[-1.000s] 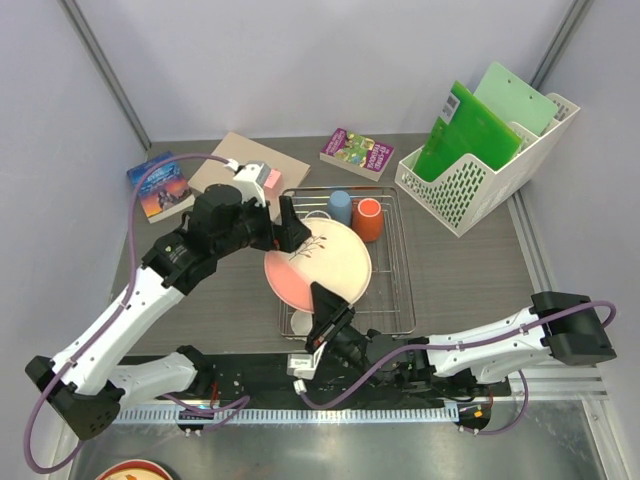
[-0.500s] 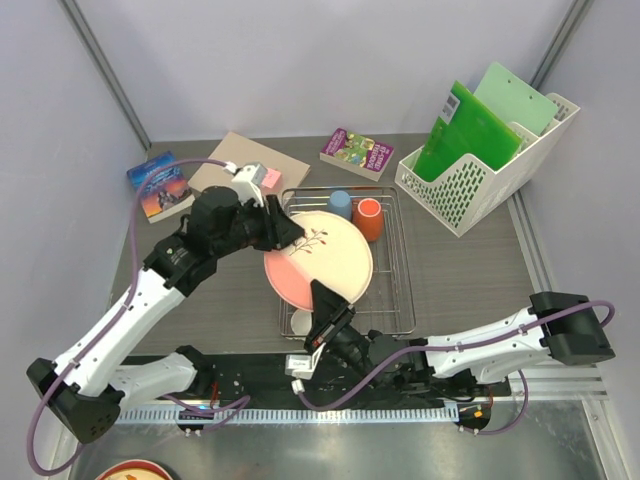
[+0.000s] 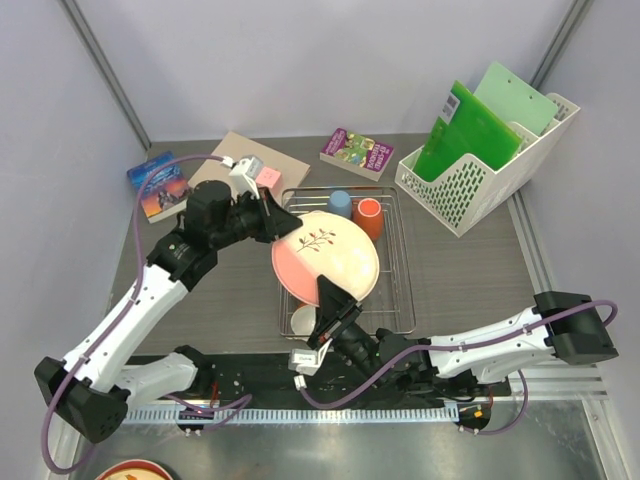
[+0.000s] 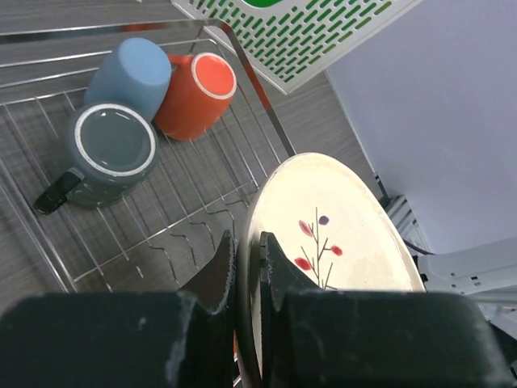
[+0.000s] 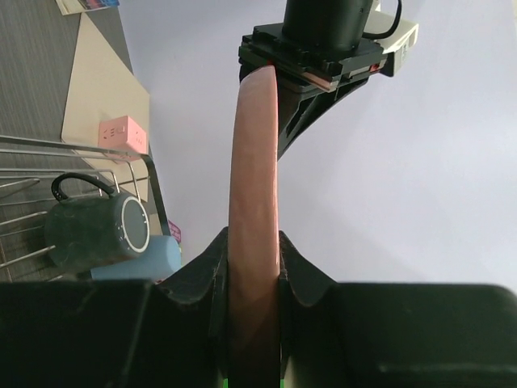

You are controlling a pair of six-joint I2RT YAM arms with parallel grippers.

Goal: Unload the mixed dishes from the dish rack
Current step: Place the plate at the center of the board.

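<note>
The pink round plate stands tilted over the dish rack, held at two edges. My left gripper is shut on its upper-left rim; in the left wrist view the jaws pinch the plate edge. My right gripper is shut on the lower rim, and the right wrist view shows the plate edge-on between its fingers. A dark grey mug, light blue cup and orange mug lie at the rack's far end. A small white bowl sits at the near-left corner.
A white perforated file holder with green folders stands at the back right. Two books and a tan board carrying a pink block lie behind and left of the rack.
My left gripper went from open beside the plate to shut on its rim. The plate shifted a little to the right in both grips.
</note>
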